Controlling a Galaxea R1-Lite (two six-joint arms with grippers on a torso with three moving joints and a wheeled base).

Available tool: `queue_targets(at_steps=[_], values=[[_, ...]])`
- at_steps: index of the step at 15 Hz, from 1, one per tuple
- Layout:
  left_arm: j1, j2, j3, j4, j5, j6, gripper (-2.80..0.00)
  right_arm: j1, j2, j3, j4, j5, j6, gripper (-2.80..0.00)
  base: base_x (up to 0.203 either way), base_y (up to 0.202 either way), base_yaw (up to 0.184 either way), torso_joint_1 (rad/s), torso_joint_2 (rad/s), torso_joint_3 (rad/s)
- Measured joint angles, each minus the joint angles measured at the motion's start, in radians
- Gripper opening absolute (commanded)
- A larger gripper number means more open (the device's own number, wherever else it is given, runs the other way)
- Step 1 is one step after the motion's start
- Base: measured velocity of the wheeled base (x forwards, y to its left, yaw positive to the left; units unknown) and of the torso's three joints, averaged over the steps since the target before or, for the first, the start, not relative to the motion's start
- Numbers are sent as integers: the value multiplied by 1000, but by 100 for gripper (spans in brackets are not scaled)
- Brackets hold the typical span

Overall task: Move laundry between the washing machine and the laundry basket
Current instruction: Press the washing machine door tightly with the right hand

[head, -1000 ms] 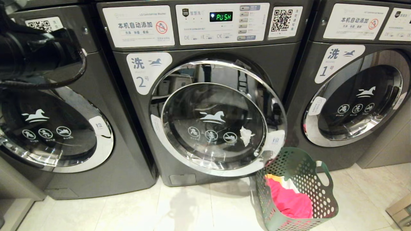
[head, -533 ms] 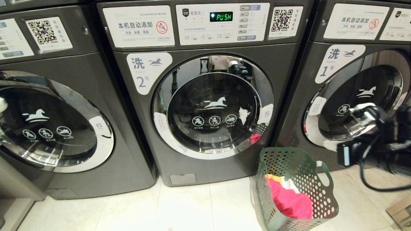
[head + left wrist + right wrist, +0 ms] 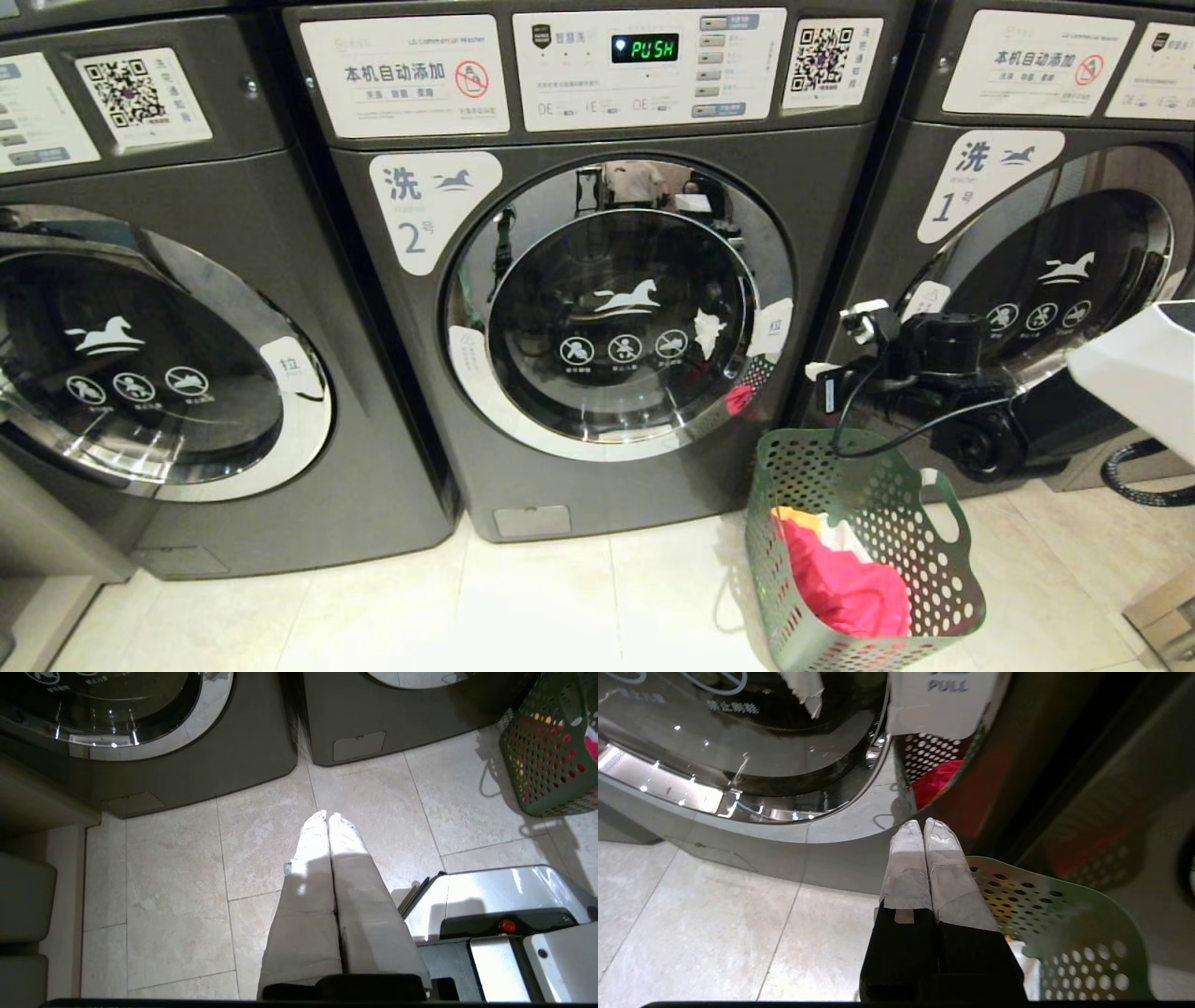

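Note:
The washing machine labelled 2 stands centre with its round chrome-ringed door closed; the display reads PUSH. On the floor by its lower right corner sits the green holed laundry basket, holding red-pink laundry with orange and white cloth behind it. My right arm reaches in from the right, above the basket's back rim. My right gripper is shut and empty, its taped fingertips just below the door's chrome ring and over the basket rim. My left gripper hangs shut and empty over the floor tiles, out of the head view.
A like grey machine labelled 1 stands to the right, another to the left. My base shows beside the left gripper, with the basket beyond it. Cream floor tiles lie before the machines.
The door of machine 2 has swung from ajar to closed. My left arm has dropped out of the head view's upper left. My right arm has come in from the right, over the basket.

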Motion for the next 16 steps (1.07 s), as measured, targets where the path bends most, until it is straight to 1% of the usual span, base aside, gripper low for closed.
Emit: queue_targets(at_steps=[2, 4, 10, 16], values=[[6, -28, 36, 3, 0, 24, -280, 9, 64, -55, -15, 50, -2, -280, 0, 0, 0, 0, 0, 0], [9, -55, 69, 3, 0, 41, -280, 14, 119, -129, -36, 69, -7, -280, 0, 0, 0, 0, 0, 0], [37, -156, 165, 3, 2, 44, -280, 20, 259, -363, -53, 12, -17, -280, 0, 0, 0, 0, 0, 0], [56, -229, 198, 6, 12, 46, -280, 20, 423, -649, -48, -12, -34, -280, 0, 0, 0, 0, 0, 0]])
